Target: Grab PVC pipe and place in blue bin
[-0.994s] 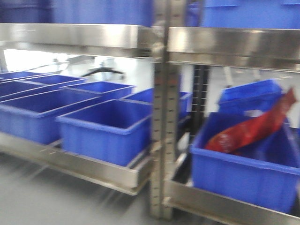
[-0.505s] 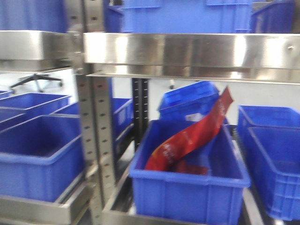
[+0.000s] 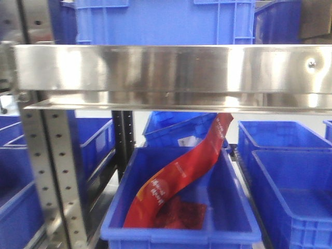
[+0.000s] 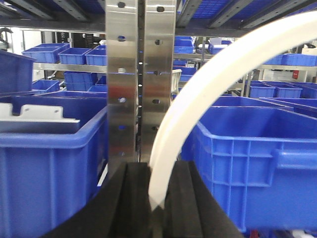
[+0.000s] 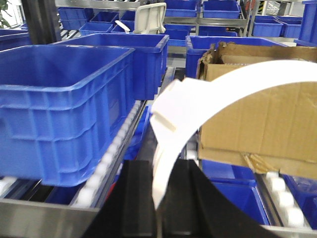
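Warehouse racking full of blue bins. In the front view a steel shelf rail [image 3: 166,67] spans the top, with a perforated post [image 3: 57,171] at the left edge. Below the rail a blue bin [image 3: 236,207] holds a red bag [image 3: 176,181] leaning up toward its back right corner. Versus half a second ago, the post sits further left, the bin lies lower and more central, and the picture has less blur. The left gripper [image 4: 157,198] is closed and empty. The right gripper [image 5: 157,198] is also closed and empty, in front of a cardboard box [image 5: 267,129].
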You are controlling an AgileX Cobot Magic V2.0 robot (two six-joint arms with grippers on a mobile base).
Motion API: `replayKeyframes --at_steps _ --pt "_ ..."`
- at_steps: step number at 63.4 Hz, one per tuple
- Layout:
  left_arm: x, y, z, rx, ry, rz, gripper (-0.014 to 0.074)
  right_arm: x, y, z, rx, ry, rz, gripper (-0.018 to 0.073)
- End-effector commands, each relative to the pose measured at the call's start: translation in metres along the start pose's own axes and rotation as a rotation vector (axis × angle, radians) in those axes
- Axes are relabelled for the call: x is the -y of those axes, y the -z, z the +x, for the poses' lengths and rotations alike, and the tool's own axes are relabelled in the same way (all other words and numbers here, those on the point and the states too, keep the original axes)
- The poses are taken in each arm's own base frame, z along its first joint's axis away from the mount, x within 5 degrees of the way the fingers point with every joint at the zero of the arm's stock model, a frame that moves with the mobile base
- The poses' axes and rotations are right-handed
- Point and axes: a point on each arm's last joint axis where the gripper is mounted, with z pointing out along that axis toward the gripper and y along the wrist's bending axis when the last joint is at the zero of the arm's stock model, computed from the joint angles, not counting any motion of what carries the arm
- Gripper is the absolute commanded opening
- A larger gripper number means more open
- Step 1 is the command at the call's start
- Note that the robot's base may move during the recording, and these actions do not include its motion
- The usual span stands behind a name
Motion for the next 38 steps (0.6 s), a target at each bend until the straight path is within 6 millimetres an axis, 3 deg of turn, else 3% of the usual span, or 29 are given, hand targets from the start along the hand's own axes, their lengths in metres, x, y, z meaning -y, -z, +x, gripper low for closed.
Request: replayKeyframes --at_steps 1,38 --pt "-0.0002 0.0015 -0.0038 0.034 0.002 -0.003 -0.0111 0.0001 0.0018 -0.003 0.033 0.009 -0.001 -0.0168" --pt "-0.0002 0.0015 -0.0038 0.034 0.002 -0.003 -0.0111 0.0001 0.0018 -0.003 0.033 0.009 -0.001 -0.0168"
